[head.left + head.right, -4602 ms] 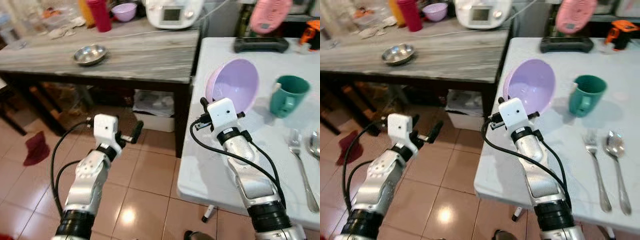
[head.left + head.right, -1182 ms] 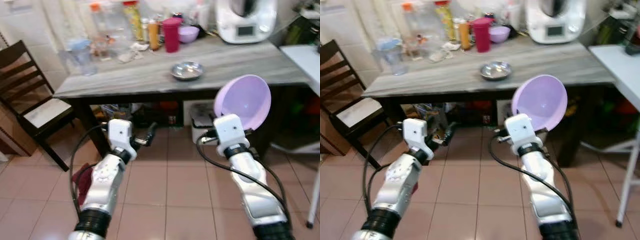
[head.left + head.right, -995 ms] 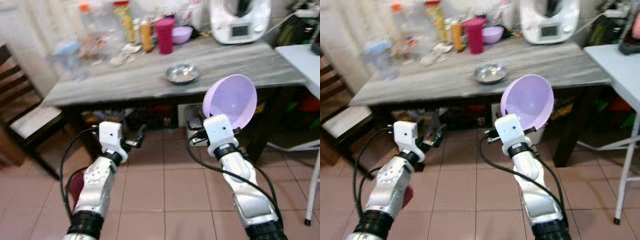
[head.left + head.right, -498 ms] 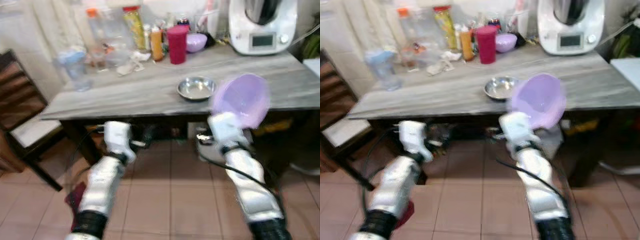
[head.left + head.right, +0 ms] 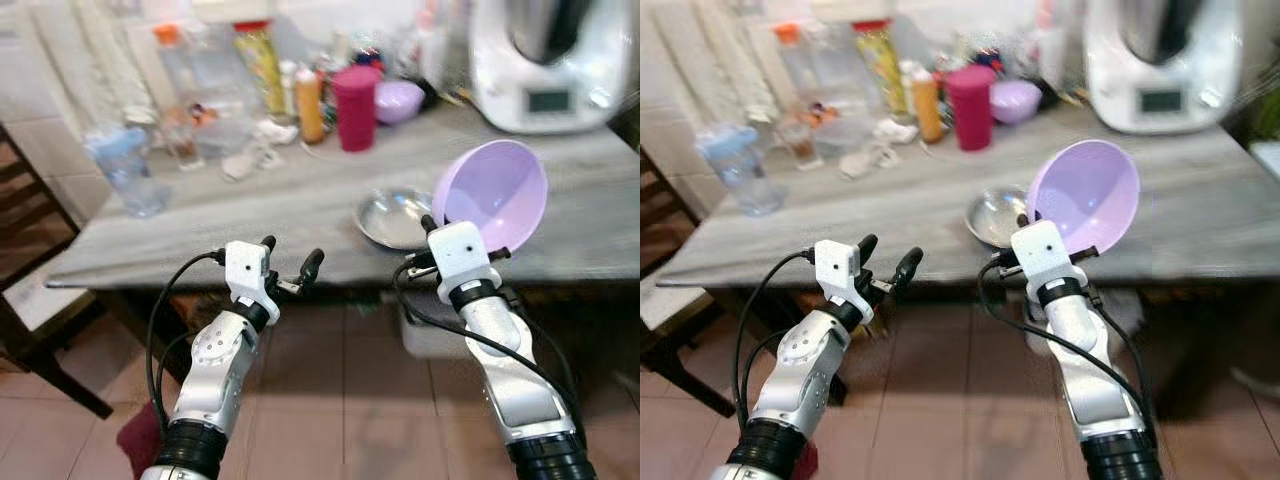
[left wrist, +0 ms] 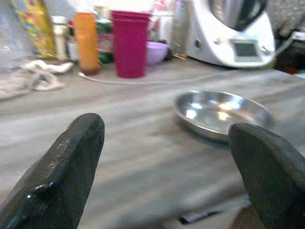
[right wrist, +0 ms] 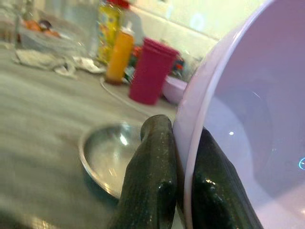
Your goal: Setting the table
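Closing in on the wooden counter [image 5: 250, 205] now, way nearer than a second ago. Right gripper [image 7: 177, 157] still pinches the tilted lilac bowl [image 5: 495, 195] by its rim; left gripper [image 5: 288, 262] hangs spread and empty. Just beyond sits the steel dish [image 6: 220, 112], so probably fetching more tableware.

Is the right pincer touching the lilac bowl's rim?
Touching. In the right wrist view the right pincer has both black fingers clamped on the lilac bowl rim, one each side.
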Tool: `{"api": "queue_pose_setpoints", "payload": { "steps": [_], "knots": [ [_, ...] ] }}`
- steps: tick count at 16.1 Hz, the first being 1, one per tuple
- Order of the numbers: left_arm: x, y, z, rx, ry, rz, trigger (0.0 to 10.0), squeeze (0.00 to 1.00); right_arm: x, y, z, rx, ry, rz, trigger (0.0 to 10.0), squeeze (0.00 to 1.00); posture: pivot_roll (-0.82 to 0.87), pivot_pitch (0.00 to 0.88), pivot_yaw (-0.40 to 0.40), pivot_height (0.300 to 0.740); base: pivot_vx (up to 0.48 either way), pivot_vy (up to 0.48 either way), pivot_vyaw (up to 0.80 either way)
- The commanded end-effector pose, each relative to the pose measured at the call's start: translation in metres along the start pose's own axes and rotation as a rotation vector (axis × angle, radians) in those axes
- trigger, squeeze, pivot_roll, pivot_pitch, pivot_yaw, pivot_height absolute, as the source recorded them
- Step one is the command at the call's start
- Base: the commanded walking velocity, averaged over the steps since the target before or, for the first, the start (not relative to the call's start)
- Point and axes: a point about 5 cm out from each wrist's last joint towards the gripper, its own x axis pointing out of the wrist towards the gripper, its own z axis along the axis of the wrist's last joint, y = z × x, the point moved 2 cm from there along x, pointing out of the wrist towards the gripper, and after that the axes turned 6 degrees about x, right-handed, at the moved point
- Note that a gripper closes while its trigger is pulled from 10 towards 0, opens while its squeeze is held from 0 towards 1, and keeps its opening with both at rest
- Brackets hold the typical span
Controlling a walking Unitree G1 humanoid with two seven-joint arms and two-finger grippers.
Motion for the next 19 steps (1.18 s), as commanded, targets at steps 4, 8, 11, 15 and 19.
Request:
{"api": "queue_pose_setpoints", "payload": {
  "steps": [4,8,11,15,19],
  "knots": [
    [-0.005,0.007,0.003,0.022,-0.002,0.014,10.0,0.0,0.003,0.009,0.01,-0.014,-0.042,0.045,10.0,0.0,-0.26,0.007,0.106,0.74,0.48,0.0,0.0],
    [-0.011,0.004,0.004,0.03,-0.008,0.005,10.0,0.0,0.006,0.01,0.018,-0.052,-0.074,0.099,10.0,0.0,-0.26,0.018,0.1,0.74,0.338,0.0,0.0],
    [-0.021,0.002,0.007,0.105,-0.015,-0.03,10.0,0.0,0.006,0.012,0.022,-0.079,-0.087,0.148,10.0,0.0,-0.26,0.028,0.095,0.74,0.0,0.0,0.0],
    [-0.047,0.008,0.009,0.217,0.0,-0.058,10.0,0.0,0.008,0.013,0.026,-0.108,-0.093,0.226,10.0,0.0,-0.24,0.062,0.072,0.74,0.0,0.0,0.0],
    [-0.072,0.005,0.006,0.249,0.032,-0.131,10.0,0.0,0.012,0.023,0.033,-0.136,-0.105,0.364,10.0,0.0,-0.22,0.089,0.051,0.74,0.0,0.0,0.0]
  ]
}}
